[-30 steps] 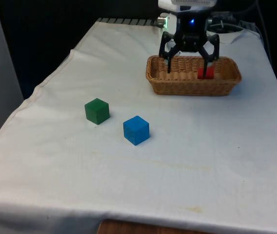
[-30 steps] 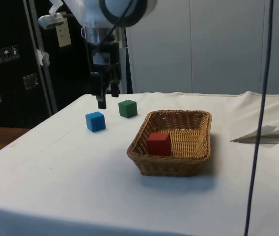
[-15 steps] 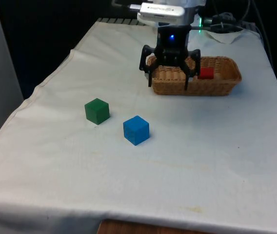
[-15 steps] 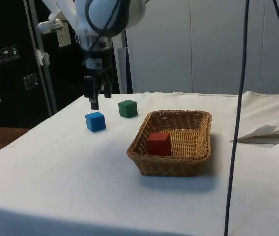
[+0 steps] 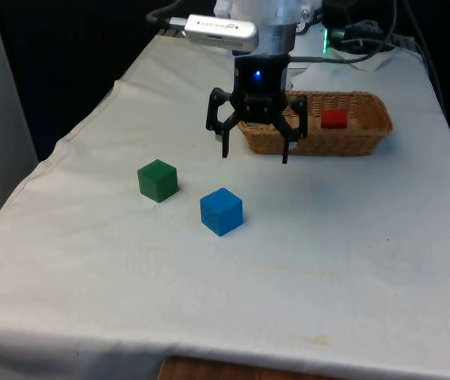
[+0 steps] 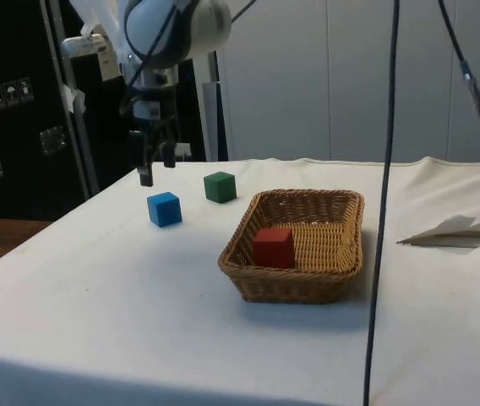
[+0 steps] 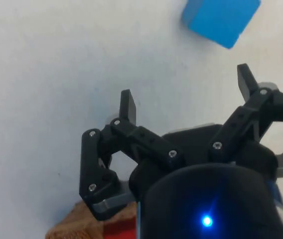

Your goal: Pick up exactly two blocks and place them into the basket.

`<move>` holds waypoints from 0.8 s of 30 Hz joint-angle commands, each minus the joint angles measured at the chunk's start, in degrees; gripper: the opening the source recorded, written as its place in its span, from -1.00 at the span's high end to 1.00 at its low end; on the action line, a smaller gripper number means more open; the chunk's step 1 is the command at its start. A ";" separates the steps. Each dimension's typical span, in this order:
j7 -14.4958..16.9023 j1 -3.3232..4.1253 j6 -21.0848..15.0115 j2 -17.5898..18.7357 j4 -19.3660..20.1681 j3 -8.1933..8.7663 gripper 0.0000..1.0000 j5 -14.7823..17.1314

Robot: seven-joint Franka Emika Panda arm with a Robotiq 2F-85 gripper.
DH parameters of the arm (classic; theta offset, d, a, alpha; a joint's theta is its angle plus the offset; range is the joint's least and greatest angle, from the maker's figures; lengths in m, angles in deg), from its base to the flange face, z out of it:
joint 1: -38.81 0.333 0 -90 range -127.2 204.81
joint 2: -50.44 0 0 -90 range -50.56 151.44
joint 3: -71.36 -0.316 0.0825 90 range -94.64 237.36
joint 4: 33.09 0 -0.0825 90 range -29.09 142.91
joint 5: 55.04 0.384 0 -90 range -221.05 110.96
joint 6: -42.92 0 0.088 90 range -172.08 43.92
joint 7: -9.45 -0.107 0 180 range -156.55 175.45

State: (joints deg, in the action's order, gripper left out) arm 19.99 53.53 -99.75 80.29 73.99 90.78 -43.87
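Note:
A red block [image 5: 334, 119] [image 6: 273, 247] lies inside the wicker basket [image 5: 368, 134] [image 6: 308, 279]. On the cloth sit a blue block [image 5: 222, 211] [image 6: 164, 208] [image 7: 220, 19] and a green block [image 5: 158, 180] [image 6: 220, 186]. My gripper [image 5: 254, 153] [image 6: 151, 172] [image 7: 186, 92] hangs open and empty above the cloth, between the basket and the blue block, a little short of the blue block.
A fold of the white cloth [image 6: 460, 230] lies to the right of the basket in the side view. Cables [image 6: 384, 169] hang down in front of the side view. The cloth's near half [image 5: 288, 285] is bare.
My gripper has left the basket, where the red block stays, and moved over its rim towards the blue block, coming lower over the cloth. It stays open.

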 commanded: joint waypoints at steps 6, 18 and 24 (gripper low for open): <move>2.92 -1.20 0.57 3.32 -3.38 -0.23 -1.00 4.01; 6.13 -1.95 1.26 8.19 -7.62 2.64 -1.00 7.10; 7.16 -2.41 1.60 10.60 -9.57 3.72 -1.00 8.42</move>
State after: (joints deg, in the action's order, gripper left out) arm 26.81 51.76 -98.77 90.55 65.00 95.02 -35.73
